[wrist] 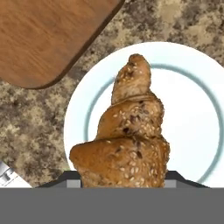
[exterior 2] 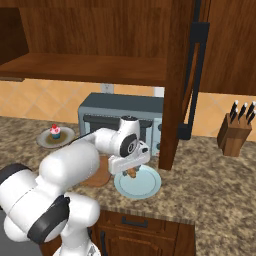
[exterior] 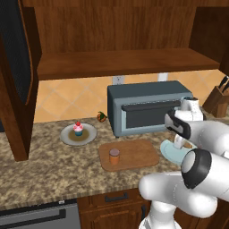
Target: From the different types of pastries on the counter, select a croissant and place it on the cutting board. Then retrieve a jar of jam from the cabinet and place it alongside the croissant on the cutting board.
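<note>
The claw grips the croissant, just over the plate. I think next it must carry it sideways to the board.

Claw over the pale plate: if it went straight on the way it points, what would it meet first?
Probably the croissant, lying on the plate right ahead of the claw; depth is unclear.
</note>
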